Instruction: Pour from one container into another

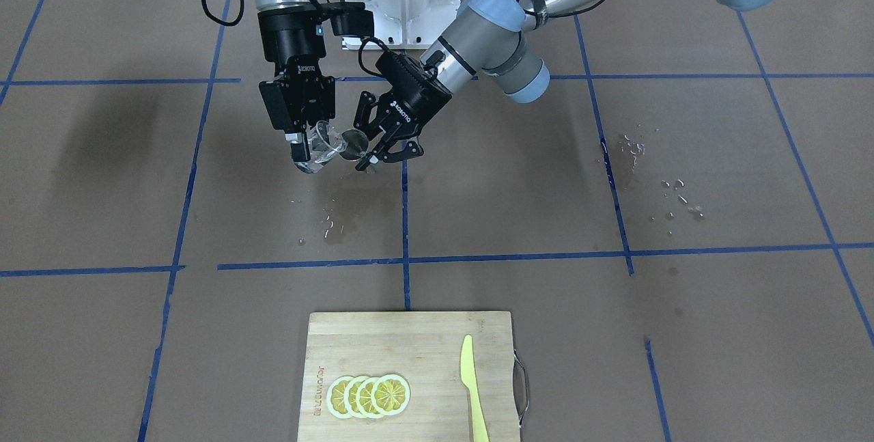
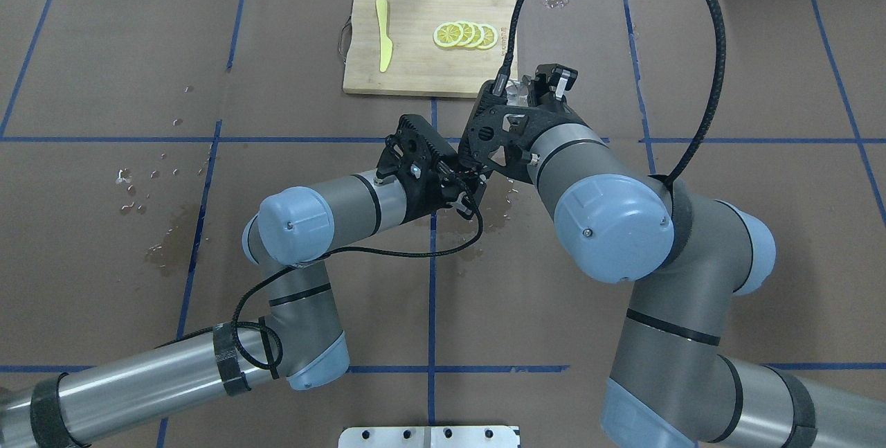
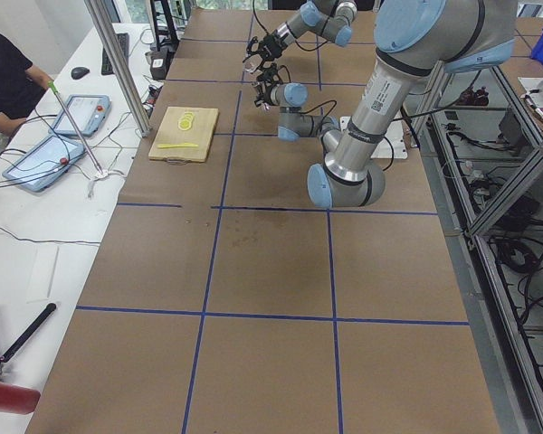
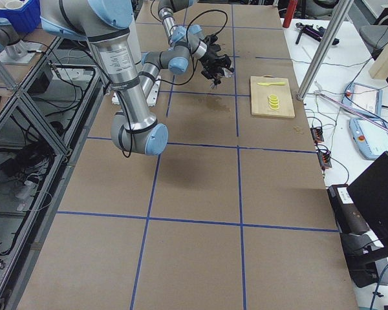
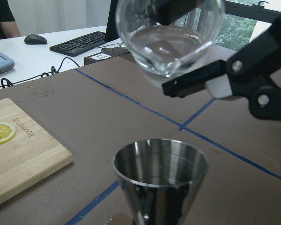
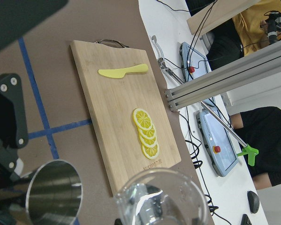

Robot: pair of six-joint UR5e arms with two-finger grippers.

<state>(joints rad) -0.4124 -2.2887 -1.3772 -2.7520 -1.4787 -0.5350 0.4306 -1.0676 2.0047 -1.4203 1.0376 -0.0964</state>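
A clear glass (image 1: 322, 147) with a little water in it hangs tilted in the air, and my right gripper (image 1: 311, 152) is shut on it. Its lip leans toward a conical steel cup (image 1: 353, 143), on which my left gripper (image 1: 369, 149) is shut. The two vessels almost touch above the table. Seen from the left wrist, the glass (image 5: 171, 37) sits above and just behind the steel cup (image 5: 161, 178), and I see no stream between them. The right wrist view has the glass (image 6: 161, 199) at the bottom and the steel cup (image 6: 54, 197) to its left.
A wooden cutting board (image 1: 410, 339) holds lemon slices (image 1: 369, 395) and a yellow knife (image 1: 471, 387) at the table's far edge from the robot. Water drops and wet patches (image 1: 338, 223) lie under the grippers, and more drops (image 1: 676, 199) lie toward the robot's left.
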